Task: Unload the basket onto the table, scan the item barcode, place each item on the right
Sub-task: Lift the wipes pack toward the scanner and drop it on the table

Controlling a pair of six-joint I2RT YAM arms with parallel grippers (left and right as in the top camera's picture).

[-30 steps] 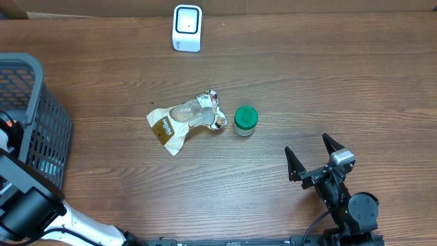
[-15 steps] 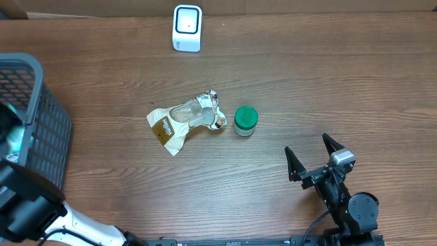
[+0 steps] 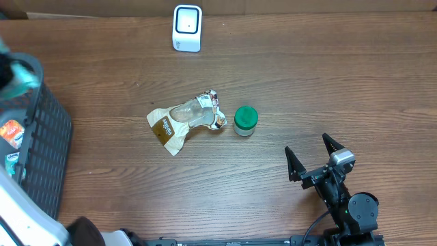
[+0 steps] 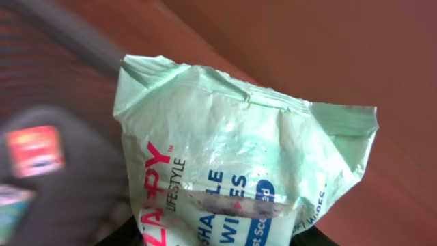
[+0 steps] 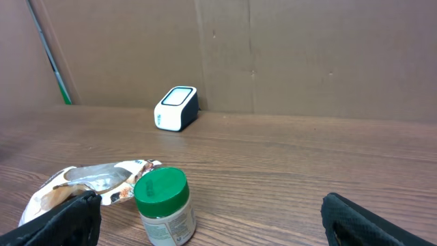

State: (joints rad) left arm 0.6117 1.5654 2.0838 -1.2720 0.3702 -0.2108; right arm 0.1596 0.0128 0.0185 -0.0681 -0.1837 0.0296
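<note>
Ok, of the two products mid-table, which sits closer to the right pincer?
The green-lidded jar, standing upright. The crumpled packet lies flat beside it, on the side away from the right pincer.

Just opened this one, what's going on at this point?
The left arm holds a pale green wipes pack up over the far end of the grey basket. The pack is blurred in the overhead view and is not yet at the white scanner by the table's far edge. The right gripper sits open near the front, holding nothing. A crumpled packet and a green-lidded jar lie mid-table.
</note>
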